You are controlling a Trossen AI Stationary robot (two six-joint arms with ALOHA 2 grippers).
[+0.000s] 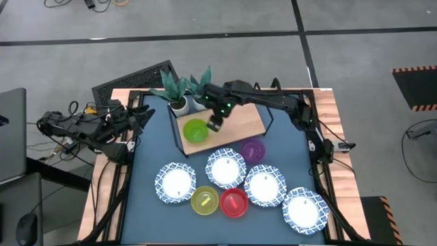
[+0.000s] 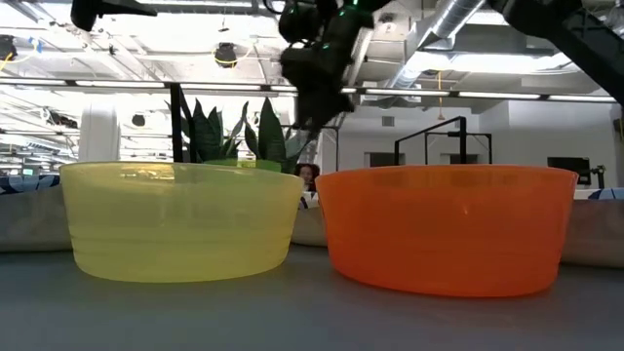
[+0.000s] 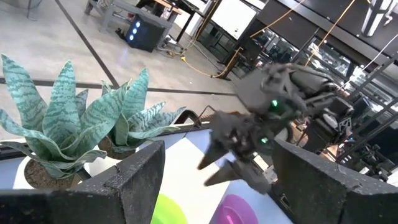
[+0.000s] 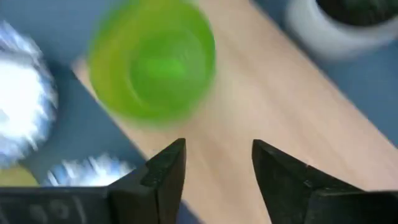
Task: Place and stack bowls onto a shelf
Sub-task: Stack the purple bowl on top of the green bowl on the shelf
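Shelf [image 1: 249, 121] right half free; plant pots [image 1: 188, 104] crowd back-left.

Bowl [image 1: 195, 130] on shelf [image 1: 247, 119] (left end); pots [image 1: 179, 104] behind.

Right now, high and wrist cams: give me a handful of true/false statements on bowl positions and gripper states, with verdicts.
1. The green bowl sits on the shelf. True.
2. The right gripper is shut on the green bowl. False: its fingers are apart and empty, over the board beside the bowl.
3. The purple bowl is on the shelf. False: it stands on the blue tabletop, just off the board.
4. All four patterned white bowls, such as the leftmost one, are on the tabletop. True.
5. The left gripper hovers over the yellow bowl. False: it is at the table's left edge, far from that bowl.
6. The red bowl sits next to the yellow bowl. True.
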